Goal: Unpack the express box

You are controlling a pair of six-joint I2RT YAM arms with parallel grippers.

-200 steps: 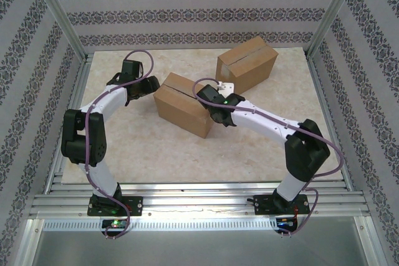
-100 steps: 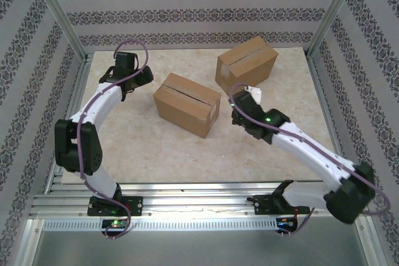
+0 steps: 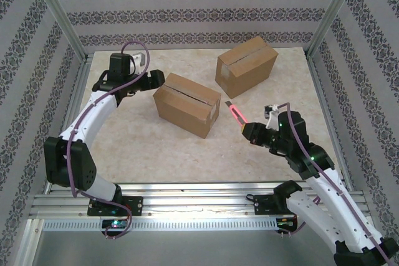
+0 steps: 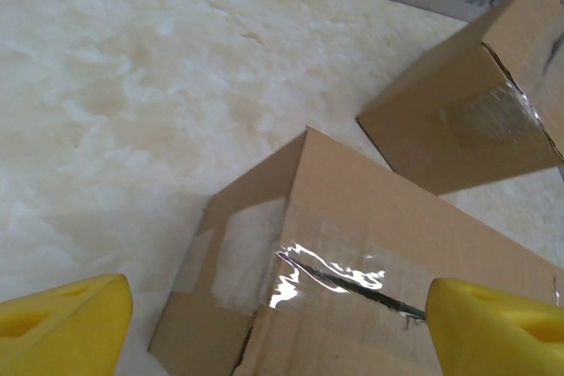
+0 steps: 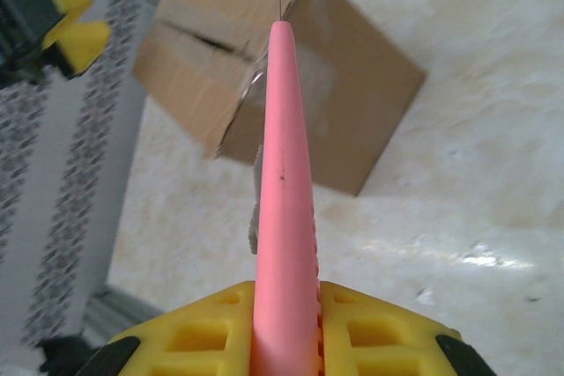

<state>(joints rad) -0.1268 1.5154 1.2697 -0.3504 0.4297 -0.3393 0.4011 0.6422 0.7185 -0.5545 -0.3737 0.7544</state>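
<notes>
The right gripper (image 3: 249, 130) has pulled back from the near brown cardboard box (image 3: 187, 104). Now it hangs well apart from the box, out over bare table. The left gripper (image 3: 151, 81) has swung in close to the other end of that box.

The right gripper is squeezed tight on a thin pink plastic knife (image 5: 282, 173). The tip points toward the box. I think the knife is held ready to cut the box.

The left gripper's yellow fingers (image 4: 62, 323) are spread wide and hold nothing. In the wrist view the end of the box top sits between them. A dark line runs along the clear shiny tape (image 4: 330, 275), so the tape looks cut already. I think the left gripper is there to steady the box.

The box sits near the middle of the pale stone-look table (image 3: 156, 154). A second brown cardboard box (image 3: 246, 63) sits behind it, near but not touching. There is lots of bare table in front of the near box, but only a small gap between it and the knife. That leaves the flaps room to swing open.
</notes>
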